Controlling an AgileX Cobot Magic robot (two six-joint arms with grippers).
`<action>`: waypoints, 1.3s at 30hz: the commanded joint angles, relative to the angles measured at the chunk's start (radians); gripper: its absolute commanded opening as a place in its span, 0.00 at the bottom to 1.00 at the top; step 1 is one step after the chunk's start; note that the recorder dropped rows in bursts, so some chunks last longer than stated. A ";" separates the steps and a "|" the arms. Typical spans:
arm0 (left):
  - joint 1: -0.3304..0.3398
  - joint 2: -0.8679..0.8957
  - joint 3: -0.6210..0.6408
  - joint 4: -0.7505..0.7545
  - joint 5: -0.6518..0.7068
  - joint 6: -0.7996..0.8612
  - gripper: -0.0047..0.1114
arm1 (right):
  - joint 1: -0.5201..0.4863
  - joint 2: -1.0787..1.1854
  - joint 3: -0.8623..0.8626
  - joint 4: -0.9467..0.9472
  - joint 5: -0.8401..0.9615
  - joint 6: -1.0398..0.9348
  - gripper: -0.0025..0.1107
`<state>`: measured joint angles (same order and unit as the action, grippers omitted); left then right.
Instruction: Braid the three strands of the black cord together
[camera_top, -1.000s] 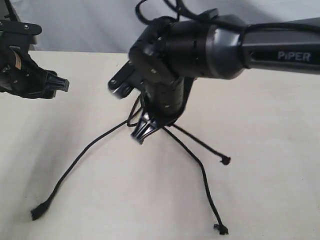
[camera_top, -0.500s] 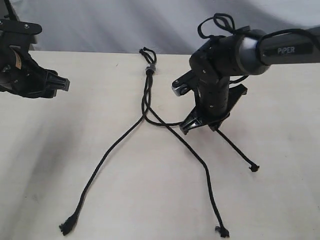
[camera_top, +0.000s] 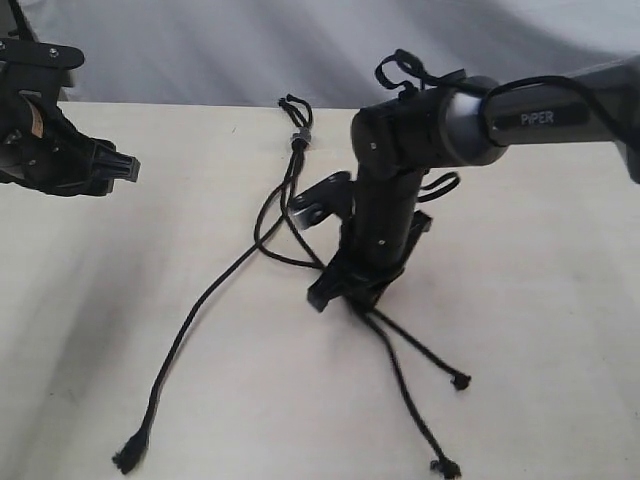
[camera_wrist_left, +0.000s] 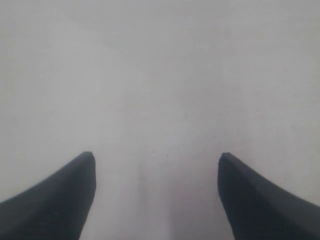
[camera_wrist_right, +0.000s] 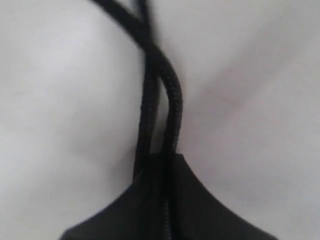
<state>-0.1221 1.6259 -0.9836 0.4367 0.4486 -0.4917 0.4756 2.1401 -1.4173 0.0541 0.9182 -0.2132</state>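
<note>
The black cord (camera_top: 290, 190) lies on the pale table, joined at the far end by a small grey band (camera_top: 298, 138) with short loops (camera_top: 292, 102). One strand (camera_top: 190, 330) runs away to the near left, ending in a frayed knot (camera_top: 127, 461). My right gripper (camera_top: 345, 287) is down at the table and shut on one of the other two strands (camera_wrist_right: 162, 95), which cross just before the jaws in the right wrist view (camera_wrist_right: 162, 160). Their knotted ends (camera_top: 460, 381) (camera_top: 443, 467) trail out on the near side. My left gripper (camera_top: 118, 168) hovers at the far left, open and empty (camera_wrist_left: 156, 156).
The right arm's forearm (camera_top: 540, 115) reaches in from the right, with glossy cables (camera_top: 405, 68) looped above its wrist. A grey backdrop (camera_top: 200, 50) stands behind the table's far edge. Bare tabletop (camera_top: 560, 330) shows to the near right.
My right gripper swung far right then back left and nearer, holding strand throughout. The right strand's tail now lies beside the middle strand's tail. The left arm stayed still.
</note>
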 joint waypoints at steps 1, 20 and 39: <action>0.004 0.001 -0.001 0.001 -0.008 -0.002 0.61 | 0.108 0.016 0.010 0.318 0.095 -0.368 0.02; 0.004 0.001 -0.001 0.001 -0.008 -0.002 0.61 | -0.132 -0.144 0.049 0.363 0.051 -0.346 0.02; -0.003 0.001 -0.001 -0.055 0.004 0.016 0.61 | -0.182 -0.125 0.075 0.294 -0.064 -0.273 0.50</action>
<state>-0.1221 1.6259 -0.9836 0.4246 0.4486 -0.4917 0.3001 2.0179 -1.3408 0.3679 0.8636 -0.4926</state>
